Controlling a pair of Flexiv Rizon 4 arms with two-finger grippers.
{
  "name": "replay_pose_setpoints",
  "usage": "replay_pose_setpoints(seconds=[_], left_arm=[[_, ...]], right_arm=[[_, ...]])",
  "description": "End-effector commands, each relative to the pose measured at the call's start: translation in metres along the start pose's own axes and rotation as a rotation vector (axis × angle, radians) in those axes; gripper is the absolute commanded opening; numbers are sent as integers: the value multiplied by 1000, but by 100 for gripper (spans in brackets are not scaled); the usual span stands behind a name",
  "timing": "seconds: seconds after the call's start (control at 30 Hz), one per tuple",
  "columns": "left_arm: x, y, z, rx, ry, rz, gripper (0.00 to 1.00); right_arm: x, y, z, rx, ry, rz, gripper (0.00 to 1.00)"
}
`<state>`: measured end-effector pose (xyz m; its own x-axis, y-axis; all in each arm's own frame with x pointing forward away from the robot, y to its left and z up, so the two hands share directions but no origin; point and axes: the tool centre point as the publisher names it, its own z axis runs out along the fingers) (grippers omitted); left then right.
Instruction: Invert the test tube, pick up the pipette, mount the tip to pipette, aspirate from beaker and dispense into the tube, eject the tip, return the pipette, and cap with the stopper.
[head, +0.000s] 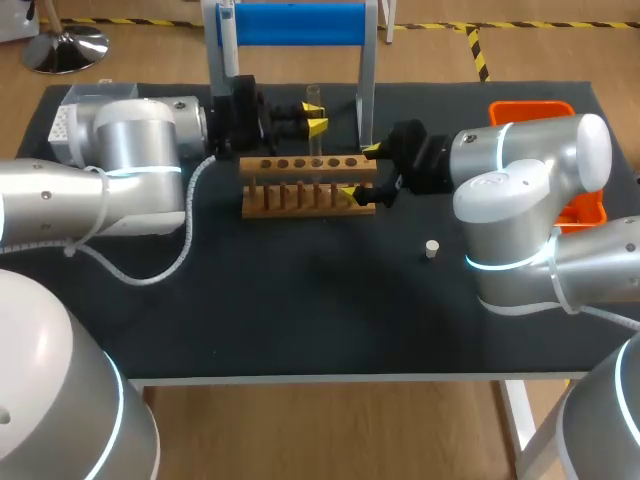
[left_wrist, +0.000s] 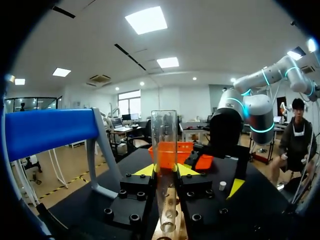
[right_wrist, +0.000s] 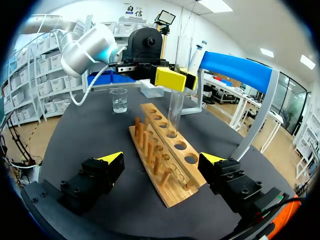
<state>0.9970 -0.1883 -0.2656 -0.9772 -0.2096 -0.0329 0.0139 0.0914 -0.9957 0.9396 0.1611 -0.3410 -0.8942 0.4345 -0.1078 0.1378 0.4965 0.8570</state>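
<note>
Left gripper (left_wrist: 165, 172), reaching in level, clamps the upright tube (left_wrist: 164, 135), its foot in a rack (right_wrist: 159, 125) hole. Right gripper (right_wrist: 162, 158), slanting downward, gapes astride the rack's end, with the stopper (head: 432, 248) near it.

No legible text, label or number on the table (head: 300, 320) or anything upon it

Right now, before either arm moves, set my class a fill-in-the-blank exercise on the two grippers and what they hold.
1. The left gripper is shut on the glass ____.
2. Its lower end sits in a hole of the wooden ____.
3. The right gripper is ____, its fingers wide apart.
4. The white stopper lies on the table near the ____ arm.
Missing words: test tube; rack; open; right.
</note>
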Motion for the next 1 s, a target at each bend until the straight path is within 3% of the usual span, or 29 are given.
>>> replay_pose_setpoints(seconds=[0.03,1.0], left_arm=[[0,3,0,-21,2,-6,0],[-5,27,3,-3,-10,-39,0]], right_arm=[[0,0,-1,-1,3,0,100],[0,0,-1,-1,3,0,100]])
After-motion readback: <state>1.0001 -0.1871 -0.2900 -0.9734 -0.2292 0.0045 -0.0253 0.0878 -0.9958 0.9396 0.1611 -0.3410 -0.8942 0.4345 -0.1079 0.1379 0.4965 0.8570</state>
